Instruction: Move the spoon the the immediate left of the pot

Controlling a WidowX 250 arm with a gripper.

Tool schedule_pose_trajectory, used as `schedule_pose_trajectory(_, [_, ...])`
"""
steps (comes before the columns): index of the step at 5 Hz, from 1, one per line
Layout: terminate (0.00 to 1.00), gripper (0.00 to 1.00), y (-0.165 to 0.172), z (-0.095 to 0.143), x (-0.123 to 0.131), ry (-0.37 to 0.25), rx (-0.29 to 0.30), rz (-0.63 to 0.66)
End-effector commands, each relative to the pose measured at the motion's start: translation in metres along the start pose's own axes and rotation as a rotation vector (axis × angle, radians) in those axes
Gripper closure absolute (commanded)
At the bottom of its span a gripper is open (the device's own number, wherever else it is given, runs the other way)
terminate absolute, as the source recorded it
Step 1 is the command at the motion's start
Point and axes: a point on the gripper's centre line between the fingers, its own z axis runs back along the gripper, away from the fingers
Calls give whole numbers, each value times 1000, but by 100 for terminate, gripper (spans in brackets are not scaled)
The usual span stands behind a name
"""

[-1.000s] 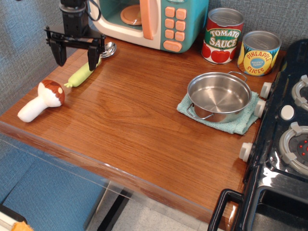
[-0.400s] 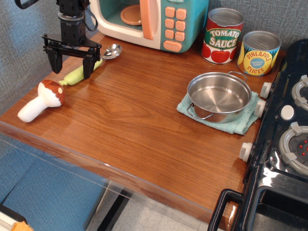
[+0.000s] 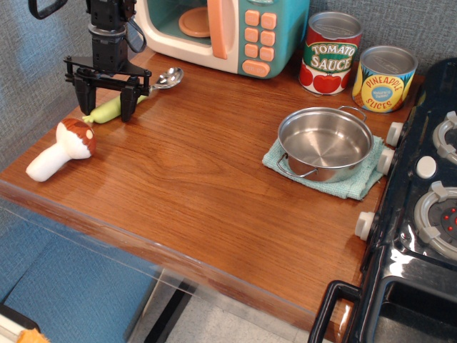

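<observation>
A wooden worktop [image 3: 193, 179] fills the view, seen from above its front edge. Nearest on the left lies a toy mushroom [image 3: 63, 148] with a white stem and brown cap. To the right, the pot [image 3: 325, 143] sits empty on a teal cloth [image 3: 357, 182] beside a black toy stove [image 3: 421, 207]. Behind the mushroom, the black gripper [image 3: 104, 106] has come lower than a moment ago, its fingers [image 3: 126, 106] spread wide and straddling the handle of the spoon [image 3: 132, 95]; whether they touch it cannot be told. The spoon has shifted slightly, its silver bowl now pointing further right, and it lies far left of the pot. At the back stand a toy microwave [image 3: 228, 32], a tomato sauce can [image 3: 330, 53] and a pineapple can [image 3: 384, 78].
</observation>
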Motion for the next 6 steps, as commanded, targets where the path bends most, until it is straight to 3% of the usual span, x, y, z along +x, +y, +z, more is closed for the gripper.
schedule_pose_trajectory(1, [0,100,9,11,-7,-54,-41,58])
schedule_pose_trajectory(2, [0,100,9,31,-5,-117,-8,31])
schedule_pose_trajectory(3, [0,100,-3,83,-2,-291,0,9])
schedule_pose_trajectory(4, [0,100,-29,120,-5,-359,6,-56])
schedule_pose_trajectory(5, [0,100,-56,135,-19,-394,-35,-111])
schedule_pose_trajectory(6, [0,100,-92,135,-43,-372,-85,-183])
